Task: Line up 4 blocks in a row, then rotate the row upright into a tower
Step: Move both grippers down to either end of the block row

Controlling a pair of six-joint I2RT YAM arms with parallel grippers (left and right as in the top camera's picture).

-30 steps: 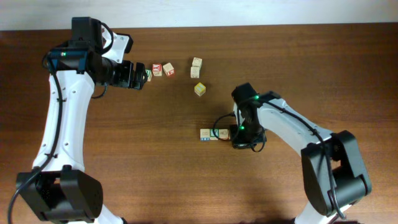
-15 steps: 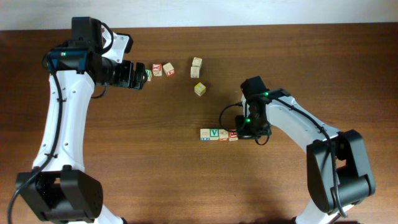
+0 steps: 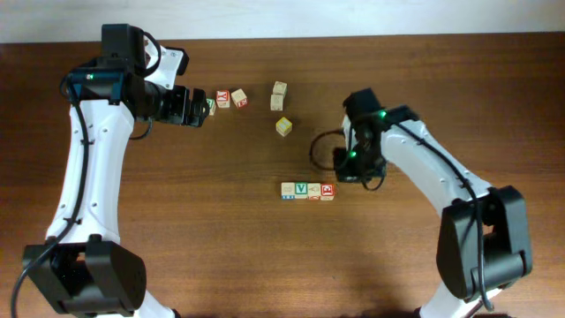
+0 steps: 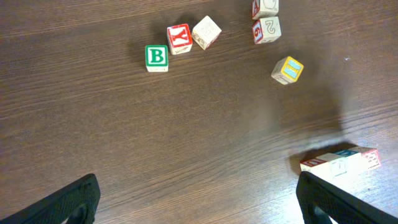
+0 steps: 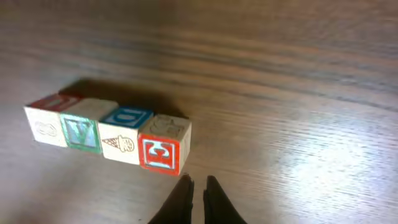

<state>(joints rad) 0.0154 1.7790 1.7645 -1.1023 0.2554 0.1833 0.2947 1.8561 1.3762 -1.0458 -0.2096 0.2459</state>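
Note:
The four blocks lie in a touching row (image 3: 308, 190) on the brown table. In the right wrist view they read left to right as a red-topped cube (image 5: 45, 122), a green "V" cube (image 5: 81, 129), a blue-topped cube (image 5: 124, 134) and a red-faced cube (image 5: 163, 149). My right gripper (image 5: 198, 182) hovers just off the red end cube. Its fingertips are almost together with only a thin slit, and they hold nothing. It sits up and to the right of the row (image 3: 346, 168). My left gripper (image 4: 202, 208) stands wide open and empty at the far left (image 3: 205, 107). The row (image 4: 341, 162) shows by its right finger.
A green "B" cube (image 4: 156, 57), a red "Y" cube (image 4: 178, 38) and a pale cube (image 4: 206, 31) lie near the left gripper. Farther right lie a yellow-faced cube (image 3: 283, 126) and two adjoining pale cubes (image 3: 279, 93). The table's back edge (image 3: 353, 35) runs along the top.
My right gripper has drawn back from the right end of the row, up and to the right, leaving all four cubes uncovered. Its fingers have parted a sliver. The left arm has not moved.

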